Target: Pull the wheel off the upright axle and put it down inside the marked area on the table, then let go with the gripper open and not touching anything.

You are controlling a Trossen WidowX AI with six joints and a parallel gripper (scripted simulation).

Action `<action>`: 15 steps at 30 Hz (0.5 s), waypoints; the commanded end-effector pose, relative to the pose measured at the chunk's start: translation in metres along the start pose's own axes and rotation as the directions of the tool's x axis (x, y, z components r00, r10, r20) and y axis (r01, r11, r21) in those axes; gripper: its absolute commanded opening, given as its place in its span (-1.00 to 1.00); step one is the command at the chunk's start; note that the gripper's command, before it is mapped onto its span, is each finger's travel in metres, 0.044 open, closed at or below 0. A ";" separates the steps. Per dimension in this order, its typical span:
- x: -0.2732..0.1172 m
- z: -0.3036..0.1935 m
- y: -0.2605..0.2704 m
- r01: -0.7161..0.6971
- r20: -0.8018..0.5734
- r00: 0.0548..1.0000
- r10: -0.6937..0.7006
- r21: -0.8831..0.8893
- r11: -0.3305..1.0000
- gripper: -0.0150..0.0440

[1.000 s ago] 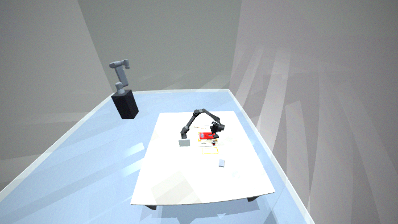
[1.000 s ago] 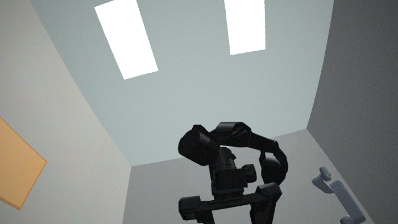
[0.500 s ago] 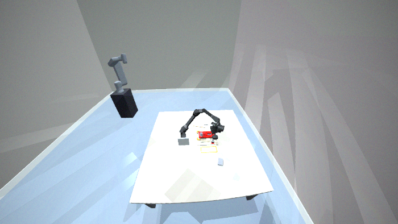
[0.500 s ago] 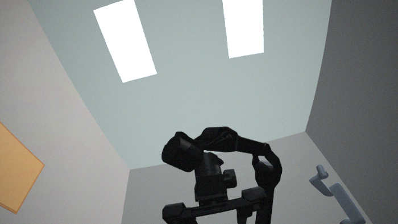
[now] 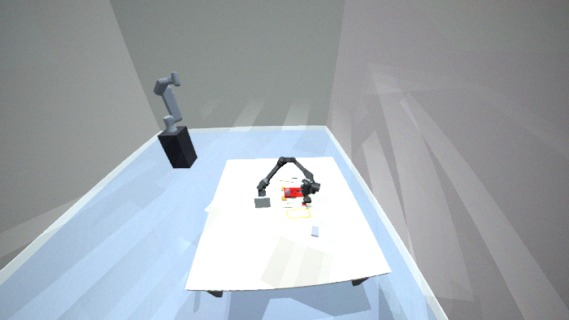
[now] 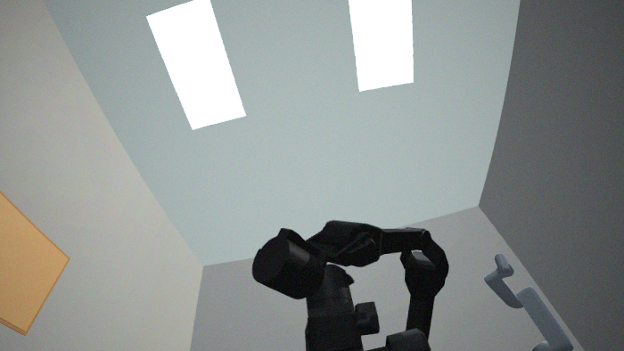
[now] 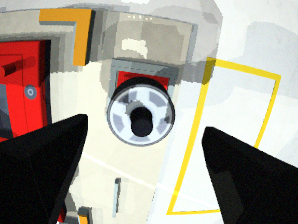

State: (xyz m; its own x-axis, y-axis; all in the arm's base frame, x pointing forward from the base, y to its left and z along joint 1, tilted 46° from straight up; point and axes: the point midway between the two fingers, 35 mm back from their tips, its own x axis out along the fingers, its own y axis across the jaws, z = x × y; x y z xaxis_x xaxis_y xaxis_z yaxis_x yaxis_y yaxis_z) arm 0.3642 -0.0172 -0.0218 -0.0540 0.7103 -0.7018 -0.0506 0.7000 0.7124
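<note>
I hover the gripper (image 7: 143,156) part-open and holding nothing, above the wheel (image 7: 141,119), which sits on its axle (image 7: 141,121) beside the yellow area (image 7: 226,139). To grasp cleanly I centre both fingers — then descend straight, closing evenly across the rim.

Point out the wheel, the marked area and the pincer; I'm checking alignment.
wheel (image 7: 141,119): wrist view, dark hub.
marked area (image 7: 269,116): wrist view, yellow outline's right edge.
pincer (image 7: 143,163): wrist view, midway between open fingertips.

The dark arm (image 5: 284,164) arches up from its base and folds down at the elbow. Its end effector (image 7: 143,145) points downward, fingers spread apart, gripping nothing.
</note>
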 end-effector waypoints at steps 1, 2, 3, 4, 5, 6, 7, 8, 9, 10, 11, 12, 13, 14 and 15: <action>0.024 -0.001 0.002 -0.008 -0.001 1.000 0.008 0.004 1.000 0.53; 0.027 -0.001 0.003 -0.009 -0.001 1.000 0.009 0.003 1.000 0.53; 0.028 -0.001 0.003 -0.009 -0.001 1.000 0.009 0.003 1.000 0.53; 0.028 -0.001 0.003 -0.009 -0.001 1.000 0.009 0.003 1.000 0.53; 0.028 -0.001 0.003 -0.009 -0.001 1.000 0.009 0.003 1.000 0.53; 0.028 -0.001 0.003 -0.009 -0.001 1.000 0.009 0.003 1.000 0.53; 0.028 -0.001 0.003 -0.009 -0.001 1.000 0.009 0.003 1.000 0.53; 0.024 -0.001 0.003 -0.004 -0.008 1.000 0.004 -0.002 1.000 0.44; 0.024 -0.001 0.003 -0.004 -0.008 1.000 0.004 -0.002 1.000 0.35; 0.024 -0.001 0.003 -0.004 -0.008 1.000 0.004 -0.002 1.000 0.26; 0.024 -0.001 0.003 -0.004 -0.008 1.000 0.004 -0.002 1.000 0.17; 0.024 -0.001 0.003 -0.004 -0.008 1.000 0.004 -0.002 1.000 0.15; 0.024 -0.001 0.003 -0.004 -0.008 1.000 0.004 -0.002 1.000 0.12; 0.024 -0.001 0.003 -0.004 -0.008 1.000 0.004 -0.002 1.000 0.10; 0.024 -0.001 0.003 -0.004 -0.008 1.000 0.004 -0.002 1.000 0.08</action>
State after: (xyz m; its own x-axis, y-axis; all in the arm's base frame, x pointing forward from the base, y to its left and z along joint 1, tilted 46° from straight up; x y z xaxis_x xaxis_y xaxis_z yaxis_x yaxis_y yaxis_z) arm 0.3616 0.0016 -0.0368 -0.0606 0.7122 -0.6993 -0.0520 0.6974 0.7148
